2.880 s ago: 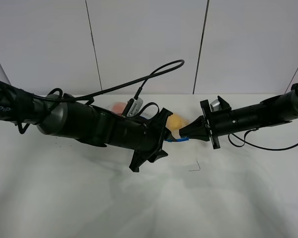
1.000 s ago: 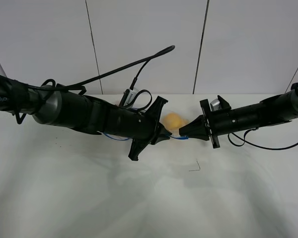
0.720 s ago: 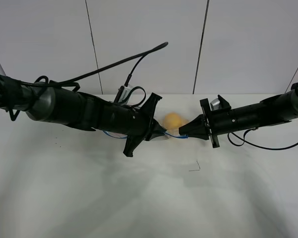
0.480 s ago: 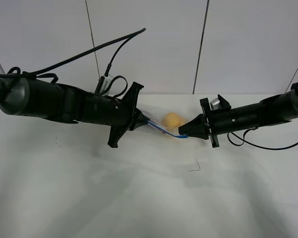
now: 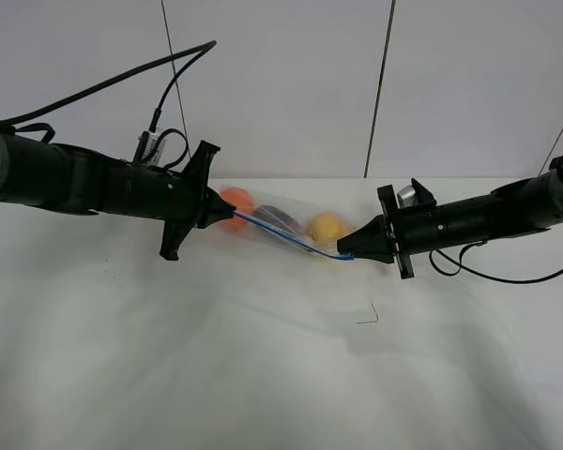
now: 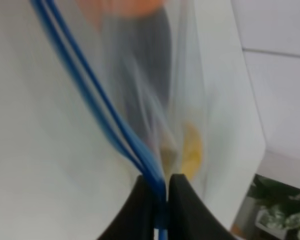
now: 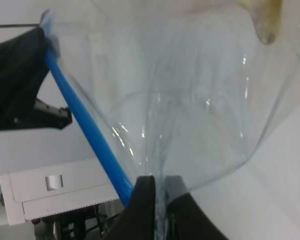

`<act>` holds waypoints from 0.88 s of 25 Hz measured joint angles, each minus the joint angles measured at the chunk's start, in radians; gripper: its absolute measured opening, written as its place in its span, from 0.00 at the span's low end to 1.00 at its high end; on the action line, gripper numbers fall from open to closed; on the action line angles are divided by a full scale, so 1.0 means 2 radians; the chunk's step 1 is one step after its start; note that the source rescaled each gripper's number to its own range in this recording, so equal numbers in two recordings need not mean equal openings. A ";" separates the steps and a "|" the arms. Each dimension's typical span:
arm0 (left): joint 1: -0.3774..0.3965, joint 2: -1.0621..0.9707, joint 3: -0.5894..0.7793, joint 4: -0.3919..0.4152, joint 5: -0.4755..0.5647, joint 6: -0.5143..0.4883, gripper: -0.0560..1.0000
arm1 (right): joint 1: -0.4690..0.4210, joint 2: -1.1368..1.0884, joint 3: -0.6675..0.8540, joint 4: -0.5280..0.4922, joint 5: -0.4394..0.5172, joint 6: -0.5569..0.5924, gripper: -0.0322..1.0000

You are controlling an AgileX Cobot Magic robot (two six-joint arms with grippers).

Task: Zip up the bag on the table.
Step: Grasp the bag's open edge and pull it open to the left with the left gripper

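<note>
A black cable [image 5: 113,82] arcs over the left arm [image 5: 75,178] in front of the pale panelled wall [image 5: 272,84]. On the white bench [image 5: 263,375], nearer than both arms and right of middle, lies a small bent dark mark or wire [image 5: 367,315], well apart from everything else.

The bag [image 5: 296,228] is stretched across the far middle of the bench between the two arms. Through its clear plastic show, from left to right, an orange [image 5: 236,200], a purple eggplant [image 5: 280,217] and a yellow fruit [image 5: 326,227]. Its blue zipper strip [image 5: 286,236] runs along the near edge, slanting from the tip of the left jaws down to the tip of the right jaws.

The left jaws are clenched on the strip beside the orange; the wrist view shows the blue line pinched between them. The right arm [image 5: 488,217] reaches in from the right, and its jaws are clenched on the bag's right corner, gripping crinkled clear plastic just beside the strip's end.
</note>
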 joint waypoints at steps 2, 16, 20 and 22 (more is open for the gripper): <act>0.018 0.000 0.000 0.021 0.004 0.000 0.05 | 0.000 0.000 0.000 0.001 0.000 0.000 0.03; 0.123 0.000 0.000 0.085 0.051 0.000 0.05 | 0.000 0.000 0.000 -0.001 0.000 0.000 0.03; 0.134 0.000 0.000 0.089 0.052 0.000 0.05 | 0.000 0.000 0.000 -0.002 0.000 0.000 0.03; 0.135 0.000 0.000 0.095 0.052 0.000 0.05 | 0.000 0.000 0.000 -0.001 0.000 0.000 0.03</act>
